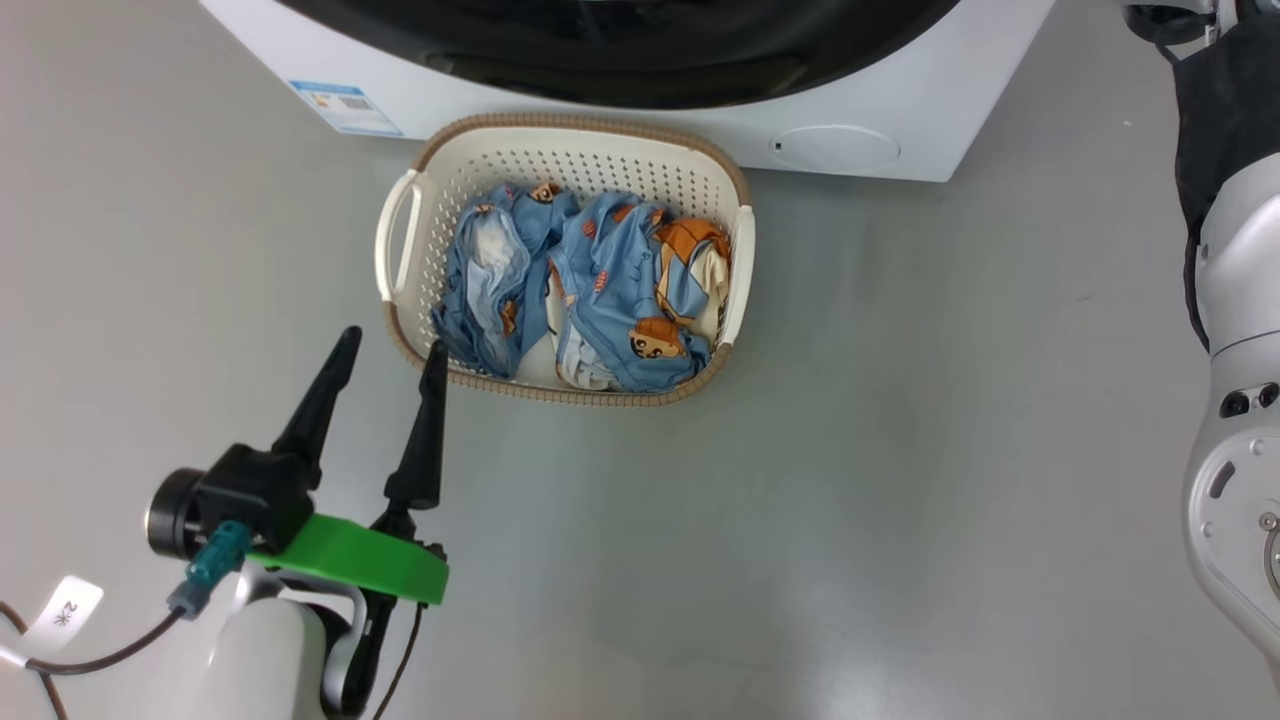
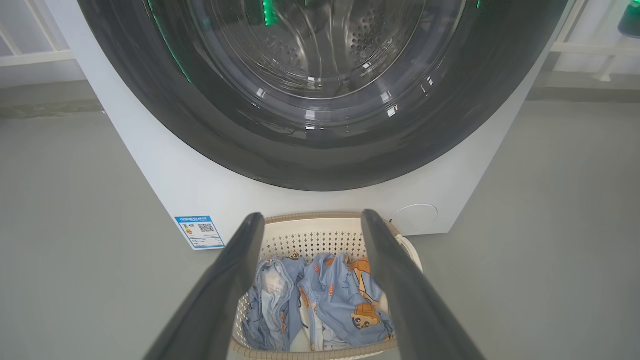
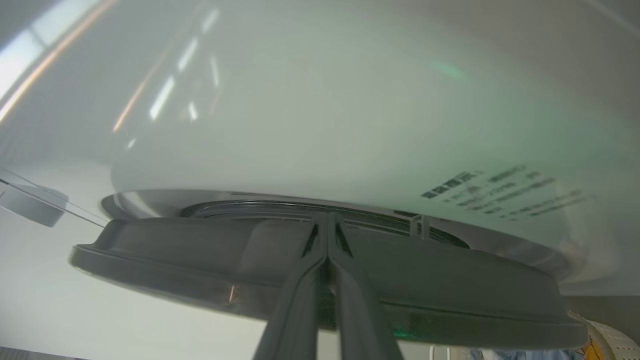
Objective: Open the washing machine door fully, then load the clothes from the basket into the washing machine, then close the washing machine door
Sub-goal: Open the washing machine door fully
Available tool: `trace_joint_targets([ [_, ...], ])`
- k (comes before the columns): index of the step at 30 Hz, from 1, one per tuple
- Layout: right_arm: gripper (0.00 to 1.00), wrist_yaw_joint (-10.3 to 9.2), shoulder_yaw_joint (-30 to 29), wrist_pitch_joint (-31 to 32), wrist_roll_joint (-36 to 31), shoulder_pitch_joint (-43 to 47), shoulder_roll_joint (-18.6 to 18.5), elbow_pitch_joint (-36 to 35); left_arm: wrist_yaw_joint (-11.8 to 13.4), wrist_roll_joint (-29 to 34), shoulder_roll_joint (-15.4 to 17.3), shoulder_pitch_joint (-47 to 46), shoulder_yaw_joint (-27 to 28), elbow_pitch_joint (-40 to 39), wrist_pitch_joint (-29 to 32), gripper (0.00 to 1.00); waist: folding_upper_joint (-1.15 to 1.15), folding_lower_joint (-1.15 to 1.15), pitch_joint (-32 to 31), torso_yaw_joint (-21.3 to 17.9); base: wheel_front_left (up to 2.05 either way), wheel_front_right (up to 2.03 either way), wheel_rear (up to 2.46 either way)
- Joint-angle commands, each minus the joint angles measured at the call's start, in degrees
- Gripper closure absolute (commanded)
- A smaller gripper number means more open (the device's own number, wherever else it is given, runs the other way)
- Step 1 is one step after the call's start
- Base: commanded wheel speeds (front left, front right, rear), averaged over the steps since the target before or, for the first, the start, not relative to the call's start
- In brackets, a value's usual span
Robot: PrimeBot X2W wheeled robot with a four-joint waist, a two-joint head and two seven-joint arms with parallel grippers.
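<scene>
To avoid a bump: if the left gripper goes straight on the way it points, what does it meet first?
Probably the door, at its lower black rim. The left gripper is open and points over the basket and clothes. Depth is unclear; the basket's far rim may come first.

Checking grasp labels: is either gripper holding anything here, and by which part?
Nothing held: left gripper jaws open near the basket; right gripper jaws shut together, tips at the washing machine door rim, clamping nothing visible.
</scene>
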Motion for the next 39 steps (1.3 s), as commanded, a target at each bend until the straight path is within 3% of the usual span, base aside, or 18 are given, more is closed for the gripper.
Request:
trace_joint_targets([
  [1,1.0,0.1,0.0,0.4,-0.6,-2.4,1.7,-1.4,-0.1,-0.8,1.2,-1.2,1.5,-1.4,-0.4,0.0,0.0,0.0,0.5,0.4,0.0,0.0,0.0],
  [22,1.0,0.1,-5.0,4.3,-7.5,-6.4,2.4,2.9,-0.1,-2.1,1.2,-3.1,0.6,-1.5,-0.4,0.0,0.0,0.0,1.7,1.5,0.0,0.0,0.0],
  [29,1.0,0.1,-4.4,12.2,-7.6,-5.1,2.6,2.5,-0.1,-1.8,1.2,-2.9,1.0,-1.5,-0.4,0.0,0.0,0.0,1.0,1.3,0.0,0.0,0.0],
  [36,1.0,0.1,-1.1,24.7,-2.4,0.4,2.7,-4.9,-0.1,-2.0,1.2,-2.3,1.6,-2.5,-0.4,0.0,0.0,0.0,-0.7,0.7,0.0,0.0,0.0],
  [39,1.0,0.1,1.0,27.0,-0.9,3.2,2.7,-7.7,-0.1,-1.9,1.2,-2.1,1.6,-2.5,-0.4,0.0,0.0,0.0,-1.5,0.5,0.0,0.0,0.0],
])
